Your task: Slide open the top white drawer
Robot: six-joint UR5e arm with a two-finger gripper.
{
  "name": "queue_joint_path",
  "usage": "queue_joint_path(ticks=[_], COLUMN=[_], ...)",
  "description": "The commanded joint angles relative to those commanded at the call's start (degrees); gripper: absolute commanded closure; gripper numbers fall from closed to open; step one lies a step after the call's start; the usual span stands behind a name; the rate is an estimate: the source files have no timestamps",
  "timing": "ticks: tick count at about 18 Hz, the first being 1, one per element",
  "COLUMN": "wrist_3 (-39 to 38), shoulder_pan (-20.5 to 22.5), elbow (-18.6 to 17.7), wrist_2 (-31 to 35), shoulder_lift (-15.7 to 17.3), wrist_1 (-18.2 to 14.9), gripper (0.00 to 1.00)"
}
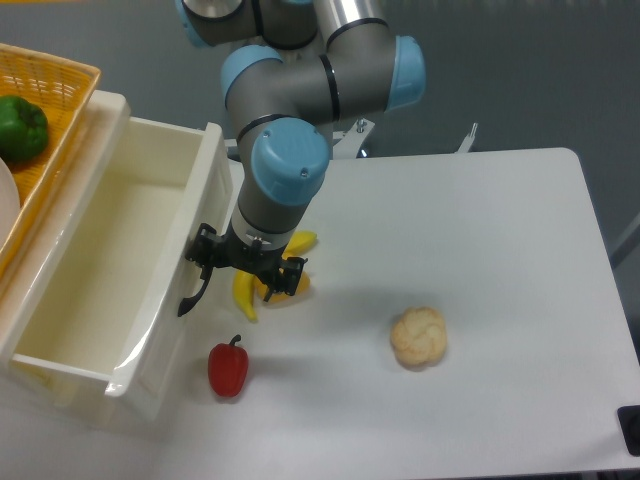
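The drawer [100, 270] stands pulled out at the frame's left, long axis running upper right to lower left; one finger of the open gripper hooks its handle [192, 295] on the right-facing front

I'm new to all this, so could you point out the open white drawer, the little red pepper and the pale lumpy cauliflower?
top white drawer [95, 265], fixed camera, bare inside floor of the box.
red bell pepper [228, 370], fixed camera, middle of its body.
cream cauliflower head [418, 337], fixed camera, centre of the florets.

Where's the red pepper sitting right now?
The red pepper lies on the table toward the lower left of the camera view, just right of the open drawer front and below the banana.
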Motion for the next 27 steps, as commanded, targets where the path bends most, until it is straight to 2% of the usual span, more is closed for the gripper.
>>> queue_joint_path(ticks=[19, 27], wrist_3=[2.46, 2.20], shoulder_pan=[3.69, 5.97], elbow=[0.88, 0.88], wrist_2=[0.00, -5.53], shoulder_lift=[-0.88, -0.79], wrist_1=[0.18, 0.00], gripper=[0.00, 0.00])
